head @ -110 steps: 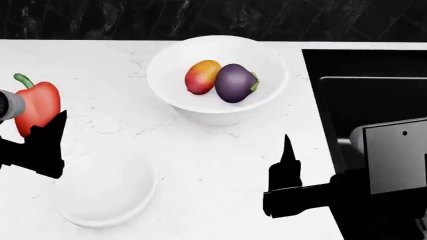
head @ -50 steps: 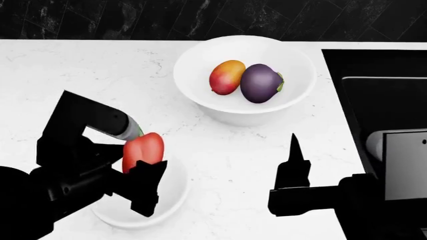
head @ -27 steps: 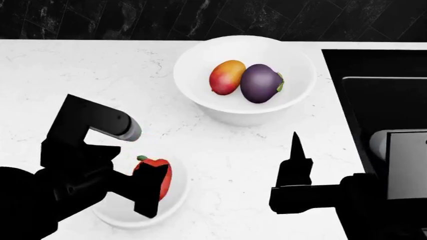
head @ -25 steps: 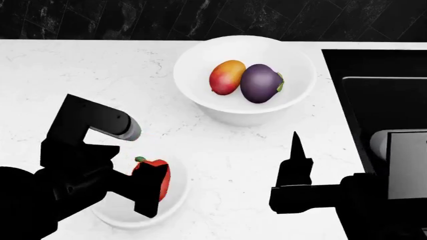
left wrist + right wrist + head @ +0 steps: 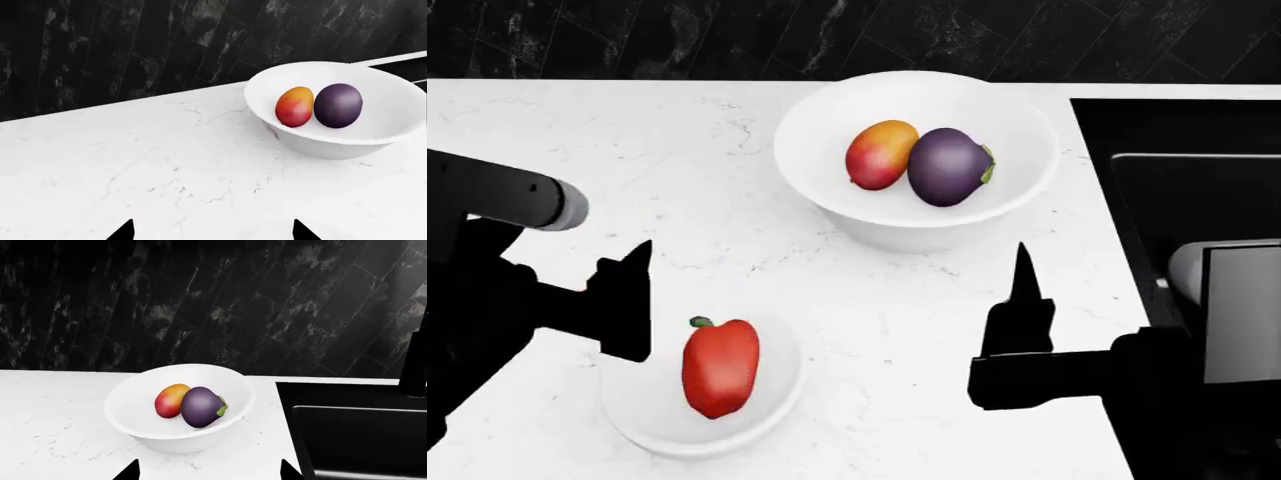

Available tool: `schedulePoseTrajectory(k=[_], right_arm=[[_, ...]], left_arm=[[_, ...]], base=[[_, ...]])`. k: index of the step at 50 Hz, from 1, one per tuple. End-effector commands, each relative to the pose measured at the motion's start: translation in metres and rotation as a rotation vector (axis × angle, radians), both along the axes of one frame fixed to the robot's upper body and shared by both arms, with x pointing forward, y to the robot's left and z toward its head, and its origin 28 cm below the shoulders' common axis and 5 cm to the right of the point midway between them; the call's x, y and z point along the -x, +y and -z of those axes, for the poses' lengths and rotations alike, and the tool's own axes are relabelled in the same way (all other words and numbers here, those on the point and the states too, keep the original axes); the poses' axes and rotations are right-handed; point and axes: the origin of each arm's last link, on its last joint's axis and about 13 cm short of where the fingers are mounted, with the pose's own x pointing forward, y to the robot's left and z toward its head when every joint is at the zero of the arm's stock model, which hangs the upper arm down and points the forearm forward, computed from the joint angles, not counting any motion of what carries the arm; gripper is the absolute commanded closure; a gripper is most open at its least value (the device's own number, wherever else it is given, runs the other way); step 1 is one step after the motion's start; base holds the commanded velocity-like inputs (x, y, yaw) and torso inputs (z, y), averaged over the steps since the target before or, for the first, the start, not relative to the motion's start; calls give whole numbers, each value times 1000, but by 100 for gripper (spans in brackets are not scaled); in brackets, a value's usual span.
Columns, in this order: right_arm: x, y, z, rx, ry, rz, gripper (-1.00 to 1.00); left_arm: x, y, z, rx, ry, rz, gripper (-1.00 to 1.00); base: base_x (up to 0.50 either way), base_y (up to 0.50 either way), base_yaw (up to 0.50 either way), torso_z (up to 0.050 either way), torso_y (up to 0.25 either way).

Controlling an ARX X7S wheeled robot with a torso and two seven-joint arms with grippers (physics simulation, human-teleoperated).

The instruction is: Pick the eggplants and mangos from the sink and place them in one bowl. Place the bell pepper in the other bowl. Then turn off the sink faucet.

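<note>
The red bell pepper (image 5: 721, 366) lies in the near white bowl (image 5: 641, 415), free of any grip. My left gripper (image 5: 630, 300) hangs just left of that bowl, open and empty; its wrist view shows the two tips (image 5: 212, 231) far apart over bare counter. A mango (image 5: 881, 154) and an eggplant (image 5: 949, 166) rest side by side in the far white bowl (image 5: 827, 195), also seen in both wrist views (image 5: 294, 107) (image 5: 202, 406). My right gripper (image 5: 1021, 295) stands open and empty between the far bowl and the sink (image 5: 1188, 130). The faucet's black post (image 5: 415, 365) shows at the sink's back edge.
White marble counter (image 5: 627, 150) runs under both bowls, backed by a dark tiled wall (image 5: 694, 40). The black sink basin (image 5: 360, 440) drops off at the counter's right edge, close to my right arm.
My left gripper has opened, let go of the bell pepper and drawn away to the left. The pepper now lies in the near bowl. The right arm has moved slightly.
</note>
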Motion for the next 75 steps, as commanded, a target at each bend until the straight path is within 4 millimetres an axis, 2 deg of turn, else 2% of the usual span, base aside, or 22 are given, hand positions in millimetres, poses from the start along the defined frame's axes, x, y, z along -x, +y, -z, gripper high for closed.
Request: schedulePoseTrajectory(k=[1, 12, 33, 75], right_arm=[[-4, 2, -3, 53, -30, 8, -100], [-1, 1, -5, 62, -16, 23, -100], [4, 4, -4, 53, -35, 9, -100], [9, -1, -2, 46, -17, 54, -100]], left_arm=[[14, 19, -1, -20, -153, -155, -100], [21, 18, 9, -16, -139, -161, -100], [32, 14, 2, 16, -142, -112, -100], [28, 14, 3, 32, -127, -98, -100]], base=[[0, 0, 0, 0, 0], [0, -187, 0, 0, 0], [0, -497, 0, 0, 0], [0, -500, 0, 0, 0]])
